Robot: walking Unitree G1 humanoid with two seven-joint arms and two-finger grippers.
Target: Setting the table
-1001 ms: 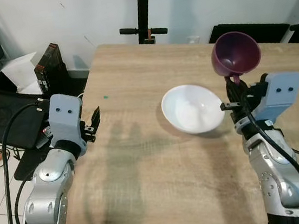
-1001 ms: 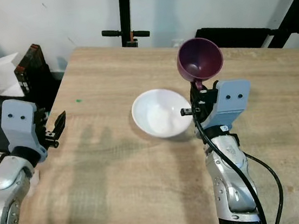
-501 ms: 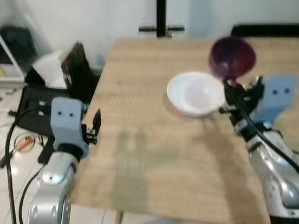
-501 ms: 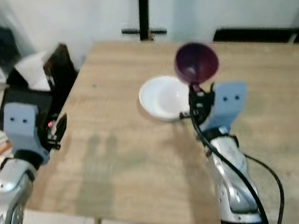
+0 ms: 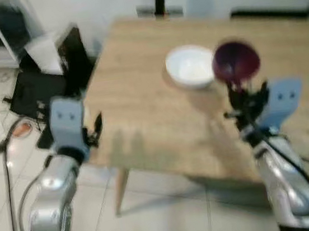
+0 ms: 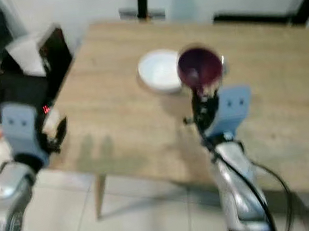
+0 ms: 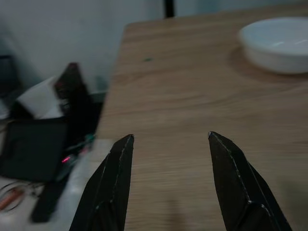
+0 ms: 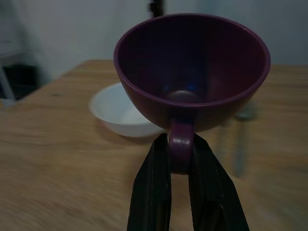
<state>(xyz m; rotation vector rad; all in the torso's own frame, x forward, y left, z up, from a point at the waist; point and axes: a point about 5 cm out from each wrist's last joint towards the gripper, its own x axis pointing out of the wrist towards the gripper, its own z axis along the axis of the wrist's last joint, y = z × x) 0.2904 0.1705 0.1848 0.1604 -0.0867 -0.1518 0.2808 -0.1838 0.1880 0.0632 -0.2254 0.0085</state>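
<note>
Looked like lab or workroom: wooden table (image 5: pixel 143 111) on white tiled floor (image 5: pixel 155 217); beside table, cables and black equipment cases (image 5: pixel 33 93).

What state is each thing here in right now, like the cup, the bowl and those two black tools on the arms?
Purple cup: held up off the table by its handle, tipped, empty.
White bowl: upright on the table, looks empty.
Right tool: shut on the cup's handle.
Left tool: open, holding nothing, at the table's edge.
Wooden table: standing on the tiled floor, bearing the bowl.
</note>
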